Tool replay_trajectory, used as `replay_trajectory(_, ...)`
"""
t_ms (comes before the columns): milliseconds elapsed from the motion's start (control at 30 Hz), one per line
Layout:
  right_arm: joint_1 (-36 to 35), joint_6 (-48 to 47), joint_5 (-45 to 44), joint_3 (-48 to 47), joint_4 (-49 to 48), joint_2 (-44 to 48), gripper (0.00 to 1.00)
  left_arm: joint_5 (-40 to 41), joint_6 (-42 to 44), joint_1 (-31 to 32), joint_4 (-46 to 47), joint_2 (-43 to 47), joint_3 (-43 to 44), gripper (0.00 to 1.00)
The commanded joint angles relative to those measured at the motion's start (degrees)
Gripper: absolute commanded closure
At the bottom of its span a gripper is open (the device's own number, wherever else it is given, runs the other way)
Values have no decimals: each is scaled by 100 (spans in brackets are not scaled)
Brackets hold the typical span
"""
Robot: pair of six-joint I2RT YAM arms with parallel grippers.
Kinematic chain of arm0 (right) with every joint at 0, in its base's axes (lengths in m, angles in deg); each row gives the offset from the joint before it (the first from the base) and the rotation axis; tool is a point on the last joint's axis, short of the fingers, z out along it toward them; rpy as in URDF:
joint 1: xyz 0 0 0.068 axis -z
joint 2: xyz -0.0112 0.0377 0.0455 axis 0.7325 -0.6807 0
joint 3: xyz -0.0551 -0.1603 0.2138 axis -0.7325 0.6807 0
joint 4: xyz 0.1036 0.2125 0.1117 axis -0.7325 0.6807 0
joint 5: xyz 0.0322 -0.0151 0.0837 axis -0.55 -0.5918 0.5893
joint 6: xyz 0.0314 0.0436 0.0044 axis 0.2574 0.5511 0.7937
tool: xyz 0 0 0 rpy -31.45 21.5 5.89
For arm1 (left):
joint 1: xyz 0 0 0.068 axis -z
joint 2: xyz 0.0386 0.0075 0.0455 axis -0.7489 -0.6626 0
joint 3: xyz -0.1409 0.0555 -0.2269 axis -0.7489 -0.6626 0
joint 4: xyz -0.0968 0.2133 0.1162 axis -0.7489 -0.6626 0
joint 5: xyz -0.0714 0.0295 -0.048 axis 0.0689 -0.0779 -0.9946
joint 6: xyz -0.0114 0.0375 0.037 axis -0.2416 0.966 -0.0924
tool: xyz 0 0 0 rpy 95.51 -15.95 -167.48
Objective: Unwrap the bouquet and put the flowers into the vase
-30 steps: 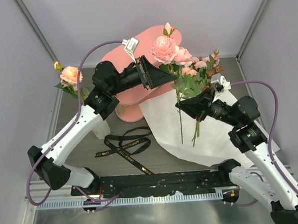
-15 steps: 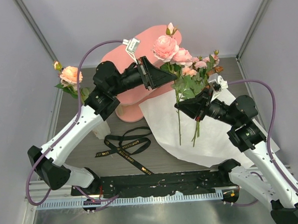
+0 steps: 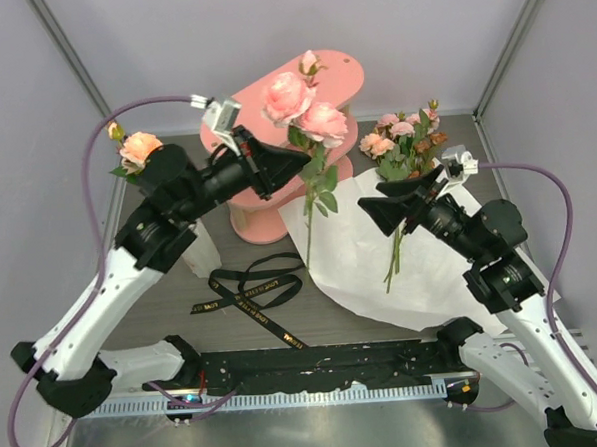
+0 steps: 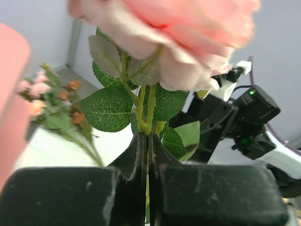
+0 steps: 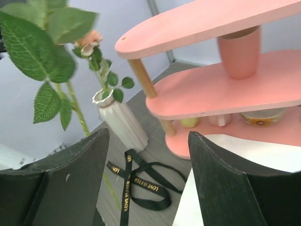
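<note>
- Top view: my left tool (image 3: 297, 155) is pinching one rose stem (image 3: 308, 218), which hangs clear of the bench (image 3: 224, 333) with its blooms up by the pink shelf (image 3: 336, 71). I judge it is raised so that it can swing left to the vase (image 3: 202, 257).
- The vase stands near-left of the shelf, half hidden under my left arm, with one rose (image 3: 139, 149) already in it.
- My right tool (image 3: 382, 201) is spread and empty over the opened paper (image 3: 360, 255). The other flowers (image 3: 404, 143) lie on it, and the ribbon (image 3: 247, 291) lies loose to its left.
- Left wrist: the jaws are pressed together on the stem just under the leaves, a high grip that keeps the blooms upright.
- Right wrist: the fingers are wide apart with nothing between them. The vase stands upright beyond.
</note>
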Motion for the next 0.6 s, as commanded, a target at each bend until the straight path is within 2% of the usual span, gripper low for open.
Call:
replay_trajectory(0,-27,1,-1165,15,36,371,25,1335,1551,11,-665,926,-169,100)
replay_trajectory(167,-19,-26,-1421,86,238,416,25,2557,2622,10,-1104,1761,-241,100)
replay_trajectory(333,-36,1,-1421,103,335,345,25,3690,3414,19,-1614,1824,522,100)
replay_trajectory(433,-19,9,-1430,121,335,389,25,4593,3837,11,-1249,1946,508,100)
replay_trajectory(567,-19,9,-1430,121,335,407,25,4940,4364,19,-553,2105,340,100)
